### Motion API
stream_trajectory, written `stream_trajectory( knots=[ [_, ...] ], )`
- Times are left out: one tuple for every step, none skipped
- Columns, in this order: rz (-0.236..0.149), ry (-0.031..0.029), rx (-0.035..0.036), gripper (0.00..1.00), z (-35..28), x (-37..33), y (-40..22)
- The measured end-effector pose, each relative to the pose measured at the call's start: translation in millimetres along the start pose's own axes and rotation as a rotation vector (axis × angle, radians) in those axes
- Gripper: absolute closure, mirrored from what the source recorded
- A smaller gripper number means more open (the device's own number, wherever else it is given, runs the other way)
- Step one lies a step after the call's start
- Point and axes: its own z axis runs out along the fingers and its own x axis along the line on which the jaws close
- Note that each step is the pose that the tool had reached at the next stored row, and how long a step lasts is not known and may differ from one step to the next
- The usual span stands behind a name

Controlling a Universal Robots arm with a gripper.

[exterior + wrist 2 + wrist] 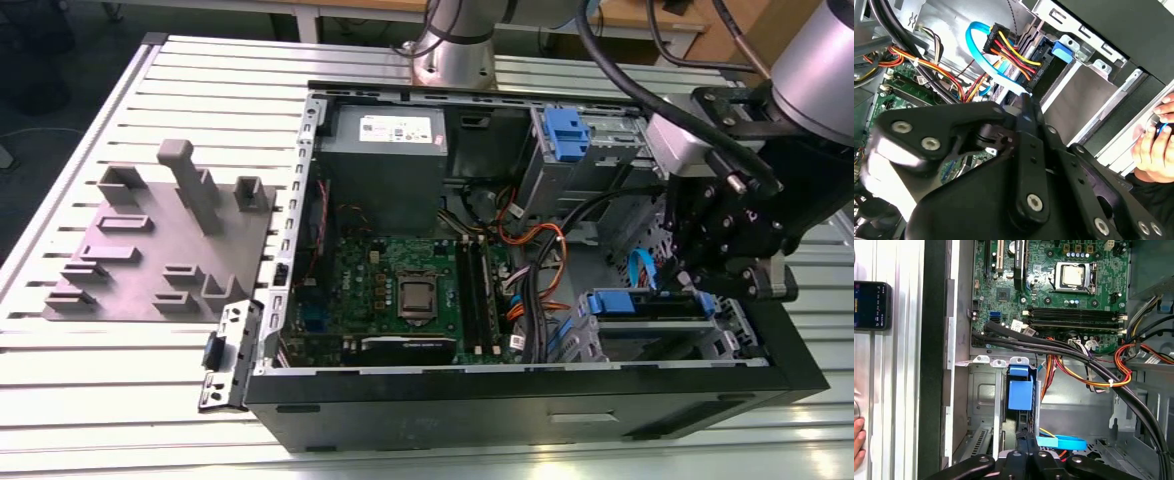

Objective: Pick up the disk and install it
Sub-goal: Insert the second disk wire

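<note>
Slatted aluminium desk [120, 380] carries open PC case [534, 395], grey fixture plate [147, 250]. Pincer [1024, 436] narrow, at disk [1019, 394] in drive bay [983, 400].

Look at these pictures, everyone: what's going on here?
A robot arm's gripper reaches into an open computer case, at the drive bay on the exterior view's right. The disk, in its blue carrier, sits in that bay's slot, directly beside the gripper. A grey fixture plate lies outside the case with no disk on it. A person's hand shows near the case.
</note>
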Motion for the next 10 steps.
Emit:
stream_trajectory(
  knots=[
    [0.0,0.0001,-0.0001,0.89,0.0,0.0,0.0],
    [0.0,0.0002,-0.0001,0.89,-0.1,0.0,0.0],
    [0.0,0.0002,-0.0001,0.89,-0.1,0.0,0.0],
    [0.0,0.0002,-0.0002,0.89,-0.1,0.0,0.0],
    [0.0,0.0002,-0.0002,0.89,-0.1,0.0,0.0],
    [0.0,0.0002,-0.0003,0.89,-0.1,0.0,0.0],
    [0.0,0.0002,-0.0004,0.89,-0.2,0.0,0.0],
    [0.0,0.0002,-0.0006,0.89,-0.2,0.0,0.0],
    [0.0,0.0002,-0.0007,0.89,-0.2,0.0,0.0],
    [0.0,0.0002,-0.0007,0.89,-0.2,0.0,0.0]
  ],
)
